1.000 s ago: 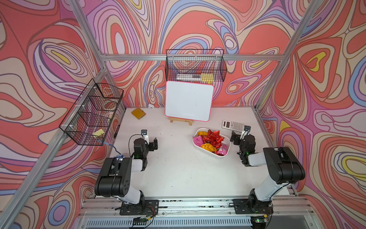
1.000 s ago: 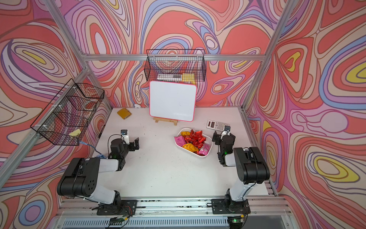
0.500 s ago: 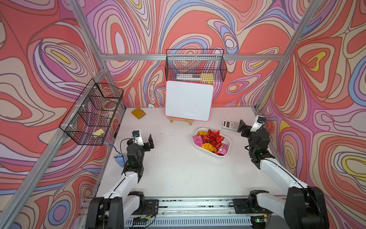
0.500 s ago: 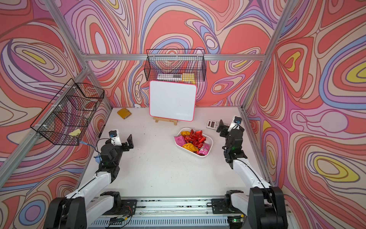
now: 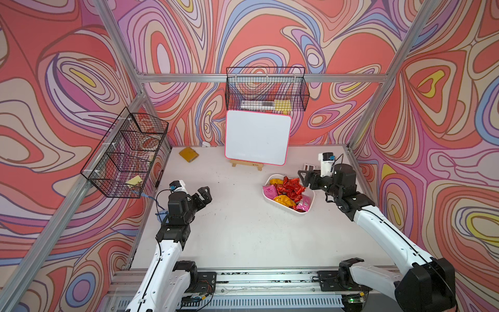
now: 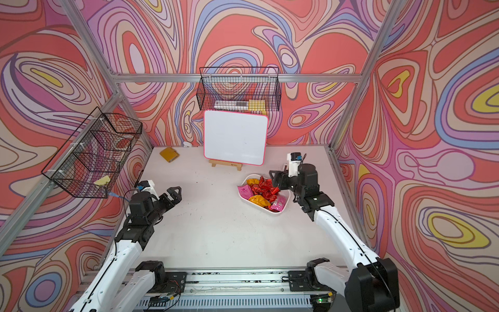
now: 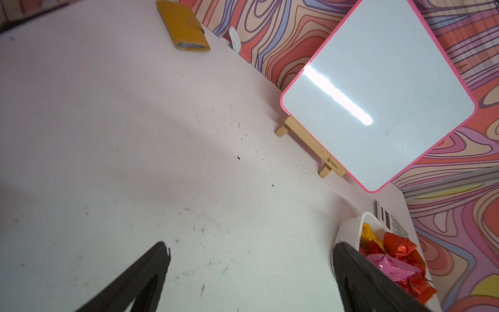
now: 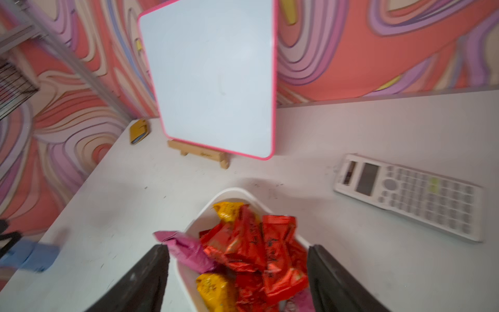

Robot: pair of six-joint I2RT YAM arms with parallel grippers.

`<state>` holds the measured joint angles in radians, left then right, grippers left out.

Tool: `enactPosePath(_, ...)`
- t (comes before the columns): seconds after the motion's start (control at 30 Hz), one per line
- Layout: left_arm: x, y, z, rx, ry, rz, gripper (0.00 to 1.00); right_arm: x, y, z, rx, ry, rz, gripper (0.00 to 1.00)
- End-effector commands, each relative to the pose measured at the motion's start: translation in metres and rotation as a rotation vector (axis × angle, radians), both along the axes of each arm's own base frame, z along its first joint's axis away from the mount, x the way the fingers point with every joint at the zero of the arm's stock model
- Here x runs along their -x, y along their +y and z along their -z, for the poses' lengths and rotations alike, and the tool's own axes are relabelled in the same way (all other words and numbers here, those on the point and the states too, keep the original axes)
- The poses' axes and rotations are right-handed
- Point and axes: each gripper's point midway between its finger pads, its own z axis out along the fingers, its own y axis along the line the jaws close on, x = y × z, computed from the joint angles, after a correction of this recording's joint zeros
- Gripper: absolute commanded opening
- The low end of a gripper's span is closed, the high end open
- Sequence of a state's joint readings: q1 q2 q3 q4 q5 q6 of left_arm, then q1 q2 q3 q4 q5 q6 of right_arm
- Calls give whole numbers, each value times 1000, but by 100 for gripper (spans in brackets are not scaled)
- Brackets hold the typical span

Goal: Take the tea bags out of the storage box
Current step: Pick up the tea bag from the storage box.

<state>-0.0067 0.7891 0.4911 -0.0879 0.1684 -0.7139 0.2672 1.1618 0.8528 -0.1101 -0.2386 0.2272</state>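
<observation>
The box of tea bags lies by the table's right edge, long axis slanting toward the near-right corner, just ahead of the right gripper, jaws spread and empty; the left gripper, also spread, is well apart.

Table: white top, scuffed and speckled with dark marks.

Directly on it:
- Rear centre: wooden easel carrying a pink-rimmed whiteboard, tilted back.
- Rear left, near the wall: yellow wallet, lying flat.
- Between wallet and easel, at the wall: small white object, too small to identify.
- Right side: white storage box.
- Behind the box, apart from it: calculator, face up.
</observation>
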Motion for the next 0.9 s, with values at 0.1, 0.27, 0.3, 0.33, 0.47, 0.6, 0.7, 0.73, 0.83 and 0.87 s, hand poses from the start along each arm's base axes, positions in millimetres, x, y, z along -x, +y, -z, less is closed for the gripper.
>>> enactPosePath(0.1, 11, -71, 17, 258, 144, 166, 99, 10, 65, 32, 117, 16, -389, 77)
enactPosePath(0.27, 12, -106, 18, 357, 154, 186, 99, 9, 85, 61, 256, 17, -553, 76)
enactPosePath(0.3, 12, -111, 20, 375, 156, 189, 99, 7, 87, 64, 274, 9, -569, 76)
enactPosePath(0.33, 13, -116, 22, 394, 163, 190, 98, 4, 90, 68, 291, 3, -584, 75)
enactPosePath(0.47, 18, -129, 30, 434, 199, 202, 97, -8, 105, 76, 324, -6, -634, 72)
enactPosePath(0.6, 23, -129, 40, 449, 223, 189, 97, -12, 120, 87, 342, 6, -686, 68)
enactPosePath(0.7, 27, -125, 44, 446, 225, 170, 97, -12, 127, 96, 355, 21, -721, 64)
enactPosePath(0.73, 28, -123, 45, 442, 225, 165, 97, -12, 129, 98, 359, 25, -733, 63)
enactPosePath(0.83, 31, -120, 46, 434, 226, 155, 97, -14, 132, 108, 374, 38, -746, 58)
enactPosePath(0.87, 32, -119, 46, 430, 223, 153, 97, -15, 133, 110, 380, 41, -747, 56)
